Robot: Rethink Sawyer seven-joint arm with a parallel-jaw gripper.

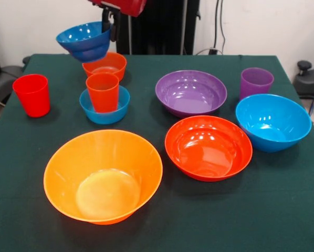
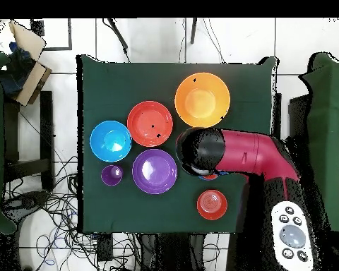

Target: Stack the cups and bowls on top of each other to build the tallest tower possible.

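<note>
My gripper [image 1: 110, 24] hangs at the back left, shut on the rim of the small dark blue bowl [image 1: 83, 41], which is tilted in the air in front of the small orange bowl [image 1: 105, 64]. In front of that, the orange-red cup [image 1: 102, 92] stands inside the small light blue bowl [image 1: 105, 109]. The red cup [image 1: 32, 94] [image 2: 212, 204] stands alone at the left. The large yellow-orange bowl [image 1: 103, 176] [image 2: 202, 99] sits at the front. In the overhead view the arm [image 2: 236, 152] hides the gripper and the small dark blue bowl.
On the green table [image 1: 283, 210] lie the red-orange bowl [image 1: 208, 147] [image 2: 150, 123], the purple bowl [image 1: 191, 93] [image 2: 155, 171], the large light blue bowl [image 1: 273, 122] [image 2: 110, 140] and the purple cup [image 1: 256, 82] [image 2: 111, 175], all separate and upright.
</note>
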